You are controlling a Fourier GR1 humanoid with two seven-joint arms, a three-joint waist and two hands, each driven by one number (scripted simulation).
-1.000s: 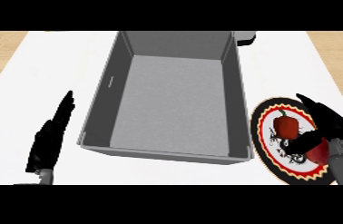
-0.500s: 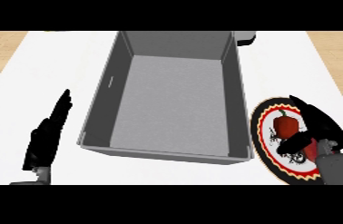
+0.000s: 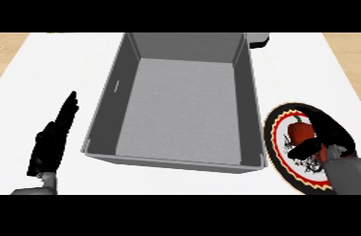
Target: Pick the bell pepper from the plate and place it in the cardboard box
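a: eyes on the right side of the white desk [image 3: 63,63] — the red bell pepper [image 3: 301,131] sits on the plate [image 3: 276,134], the round one with the black, red and yellow rim, just right of the box.

b: and the right hand [image 3: 321,144]?

a: it's over the plate, right against the pepper's lower right side. dark fingers arc round the far side of it, thumb [image 3: 303,149] lies across just below it. curled in around the pepper, touching it as far as i can see.

b: which way is the pepper lying?

a: long axis runs up and down the view, green stem end pointing away from the robot.

b: left hand [image 3: 51,139]?

a: flat at the lower left, fingers straight, holding nothing, well apart from the grey cardboard box [image 3: 243,106] in the middle.
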